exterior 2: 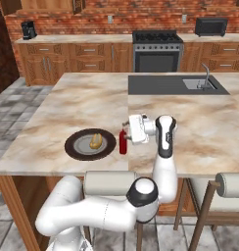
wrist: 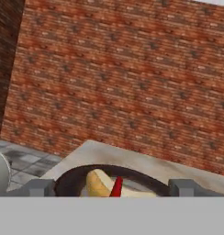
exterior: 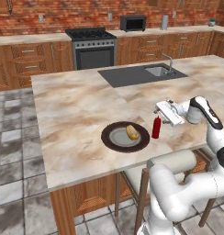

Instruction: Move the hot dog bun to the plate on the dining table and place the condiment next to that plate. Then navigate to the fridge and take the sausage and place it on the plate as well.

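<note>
Here, at centre frame, the hot dog bun [exterior: 132,132] lies on the dark plate [exterior: 114,144] on the marbled tabletop [exterior: 77,105]. The red condiment [exterior: 156,127] stands upright just right of the plate. The gripper [exterior: 159,113], jaws wide, hovers just above the bottle's nozzle, holding nothing.

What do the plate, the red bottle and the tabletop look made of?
Plate: likely glazed ceramic, dark brown rim, grey centre. Bottle: probably squeezable plastic, uniform dark red with a narrow nozzle. Tabletop: looks like polished stone, beige with brown marbling.
</note>
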{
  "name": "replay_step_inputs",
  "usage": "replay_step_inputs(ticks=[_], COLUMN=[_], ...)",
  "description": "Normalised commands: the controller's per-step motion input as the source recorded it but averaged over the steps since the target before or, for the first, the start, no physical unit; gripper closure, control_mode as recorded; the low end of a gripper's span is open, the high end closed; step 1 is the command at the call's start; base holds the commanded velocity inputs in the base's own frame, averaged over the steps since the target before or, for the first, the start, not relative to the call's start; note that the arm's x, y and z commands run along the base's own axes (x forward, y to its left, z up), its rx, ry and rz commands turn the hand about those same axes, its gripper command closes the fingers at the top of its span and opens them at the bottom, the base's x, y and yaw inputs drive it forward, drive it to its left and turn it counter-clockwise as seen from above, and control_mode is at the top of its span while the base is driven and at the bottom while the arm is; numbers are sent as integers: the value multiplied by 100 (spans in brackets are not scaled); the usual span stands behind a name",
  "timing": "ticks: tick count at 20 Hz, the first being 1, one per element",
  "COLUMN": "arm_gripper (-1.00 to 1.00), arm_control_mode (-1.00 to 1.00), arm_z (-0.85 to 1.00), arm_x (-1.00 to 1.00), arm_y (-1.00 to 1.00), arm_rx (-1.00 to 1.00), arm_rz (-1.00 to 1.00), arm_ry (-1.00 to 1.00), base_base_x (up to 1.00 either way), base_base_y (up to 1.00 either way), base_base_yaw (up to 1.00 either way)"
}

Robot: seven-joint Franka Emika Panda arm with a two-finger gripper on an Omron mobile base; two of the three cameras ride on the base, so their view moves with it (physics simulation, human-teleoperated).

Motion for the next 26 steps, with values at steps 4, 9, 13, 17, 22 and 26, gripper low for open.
replay_step_inputs(ticks=[4,9,13,17,22,26], arm_gripper=[-100,-100,-100,-100,-100,-100], arm_control_mode=[-100,-100,-100,-100,-100,-100], arm_z=[100,100,78,44,5,0], arm_x=[-53,-89,-100,-100,-99,-62], arm_y=[2,17,51,61,31,30], arm_rx=[0,-8,-23,-27,-22,-16], arm_rz=[0,0,-16,-33,-49,-61], arm_ry=[-9,-15,-15,-8,0,7], base_base_x=[0,0,0,0,0,0], base_base_y=[0,0,0,0,0,0], base_base_yaw=[0,0,0,0,0,0])
